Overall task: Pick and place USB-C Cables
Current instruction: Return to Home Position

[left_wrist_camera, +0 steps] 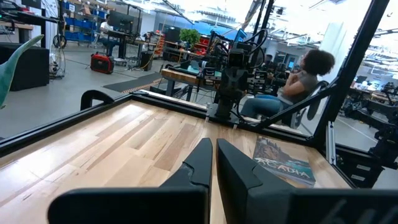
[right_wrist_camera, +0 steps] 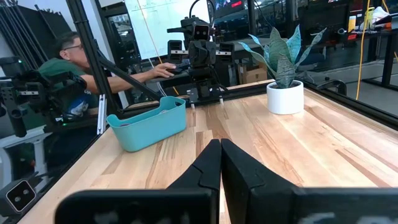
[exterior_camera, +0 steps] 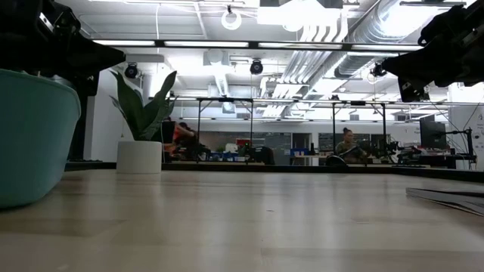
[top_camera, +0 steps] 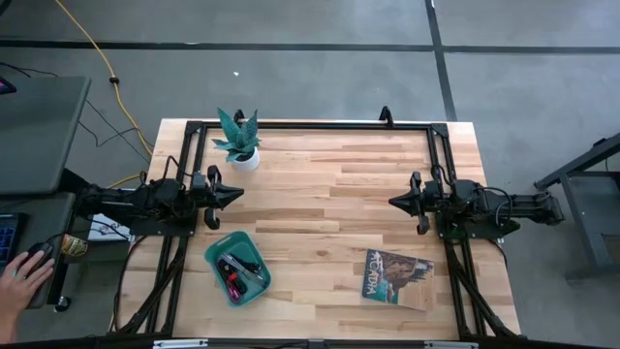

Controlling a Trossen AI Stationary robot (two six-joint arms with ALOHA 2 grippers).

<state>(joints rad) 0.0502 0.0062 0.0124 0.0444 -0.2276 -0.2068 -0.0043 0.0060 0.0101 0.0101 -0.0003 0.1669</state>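
Here, from above, a wooden table (top_camera: 320,184) holds a teal tray (top_camera: 222,239) on its near left side. Inside the tray lie the cables (top_camera: 238,270), small coiled bundles heaped together, one black with red; they are too tangled to tell apart one by one. The left gripper (top_camera: 235,195) hangs over the table's left side, just past the tray's far edge, its fingers clenched together on nothing. The right gripper (top_camera: 395,202) hangs over the right side, pointing toward the left one and well apart from it, likewise clenched and empty. A potted plant (top_camera: 238,143) stands at the far left. A magazine (top_camera: 397,276) lies flat at the near right. A person's hand (top_camera: 21,276) shows beyond the table's left edge.
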